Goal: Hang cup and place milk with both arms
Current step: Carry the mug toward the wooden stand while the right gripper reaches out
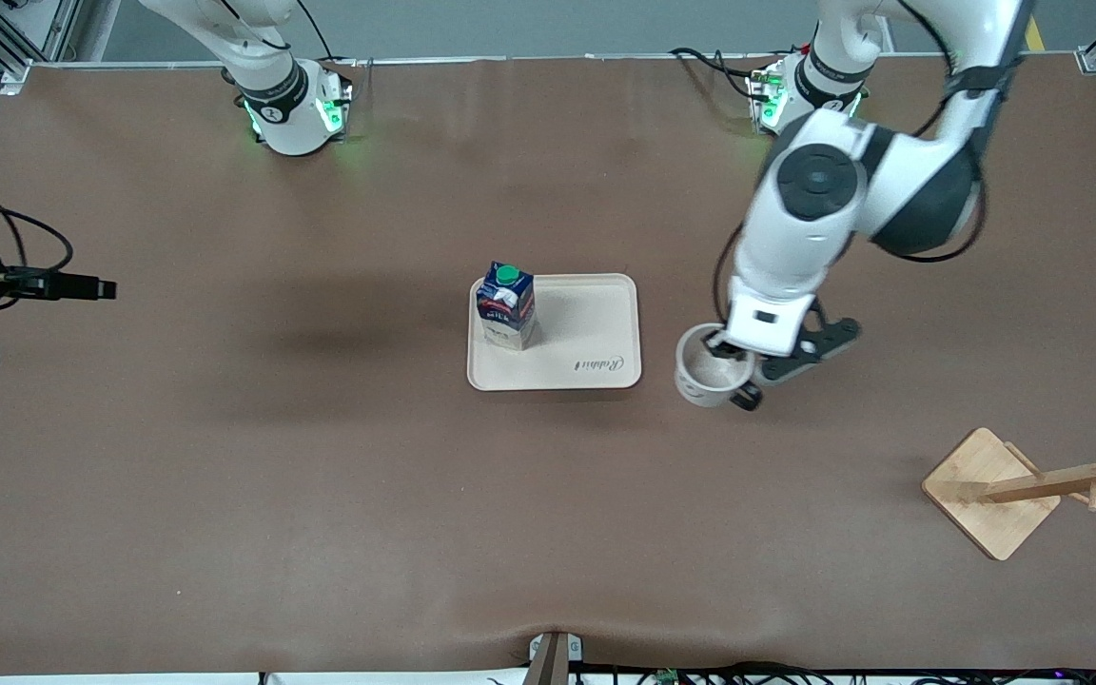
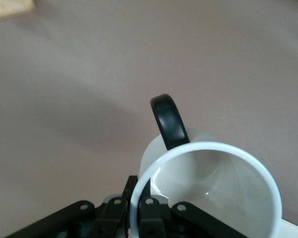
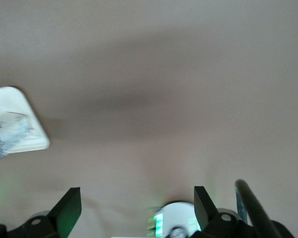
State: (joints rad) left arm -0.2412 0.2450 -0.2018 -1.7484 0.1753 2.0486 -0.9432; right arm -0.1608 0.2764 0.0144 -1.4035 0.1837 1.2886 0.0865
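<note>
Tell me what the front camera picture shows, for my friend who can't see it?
The left gripper is shut on the rim of the cup, holding it beside the tray. The milk stands on that tray. A wooden rack waits toward the left arm's end, and the right arm waits off to the side.

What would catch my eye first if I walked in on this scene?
Probably the left hand, shut on the rim of a white cup and holding it up beside the tray. Next, the blue milk standing on that tray mid-table, and the wooden rack at the left arm's end. The right hand waits open above the table.
</note>
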